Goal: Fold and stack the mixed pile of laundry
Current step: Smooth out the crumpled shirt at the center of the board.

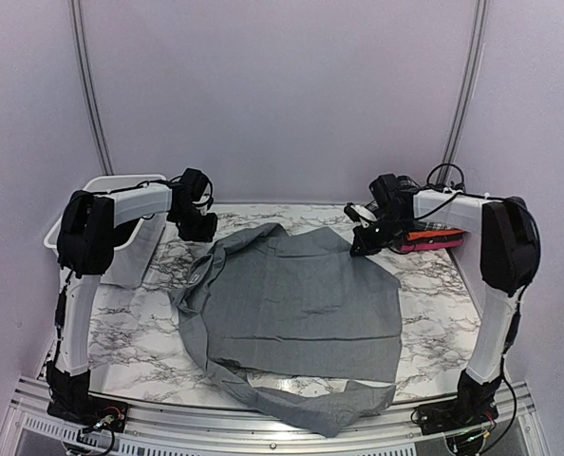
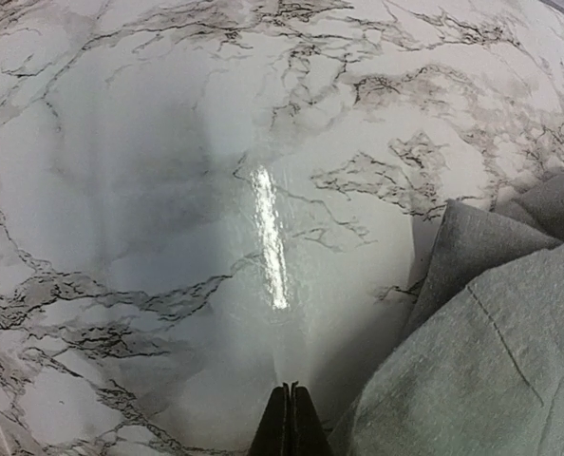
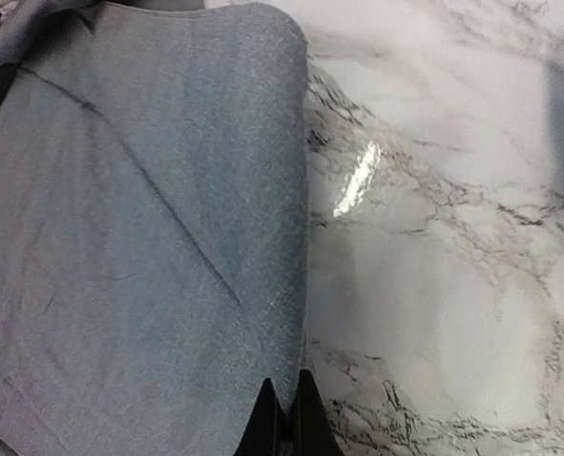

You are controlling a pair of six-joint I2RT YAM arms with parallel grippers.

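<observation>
We see the left gripper (image 2: 290, 391) with its fingers pressed together, nothing between them. It is over bare marble table (image 2: 168, 190), with the grey shirt (image 2: 481, 361) just beside its right side and not touching. The right gripper (image 3: 285, 382) is also closed down narrow, tips right at the shirt's rounded edge. We cannot tell if any cloth is pinched there.

From the top view, the shirt is spread mostly flat across the middle of the table, back side up. Its far corners are near the two grippers and one sleeve trails along the near edge. A red-pink piece (image 1: 432, 243) lies at the far right behind the right arm, well apart from the shirt. The white bin is at the far left, behind the left arm.
</observation>
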